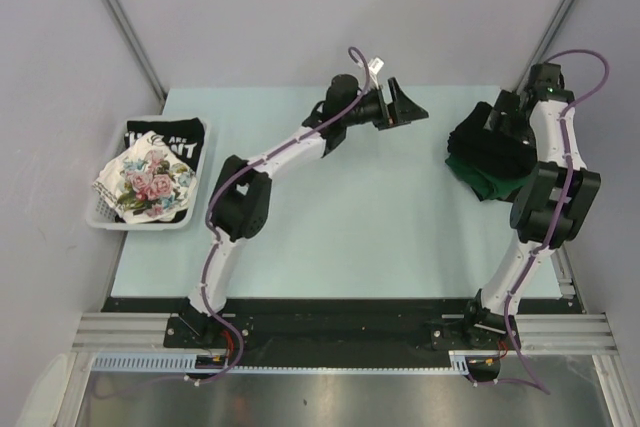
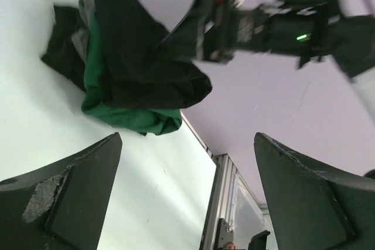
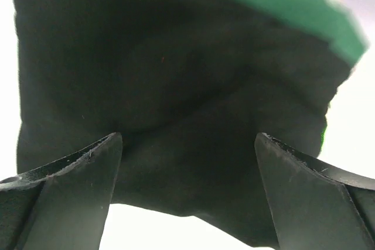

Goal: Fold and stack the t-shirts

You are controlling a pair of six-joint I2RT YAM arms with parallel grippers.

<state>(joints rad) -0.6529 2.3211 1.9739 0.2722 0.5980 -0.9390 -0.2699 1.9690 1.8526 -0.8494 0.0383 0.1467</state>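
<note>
Both tools stand with their fingers apart and clamp nothing. Left tool (image 1: pixel 405 107) hovers over the far middle of the desk (image 1: pixel 360 227), turned toward the right, where a black t-shirt (image 1: pixel 490 152) lies bunched over a green t-shirt (image 1: pixel 480 185) near the far right edge. Right tool (image 3: pixel 187 144) hangs just over that dark pile, its fingers spread either side of the black cloth; whether they touch it I cannot tell.

At the far left, a white basket (image 1: pixel 110 219) holds more t-shirts: a floral one (image 1: pixel 145 182) crumpled on top of a black one with white lettering (image 1: pixel 168 137).

My judgement: the right-hand pile looks rumpled, not squarely folded, though the two do lie one on the other. The basket garments are plainly unfolded, so a good share of folding and stacking appears left.
</note>
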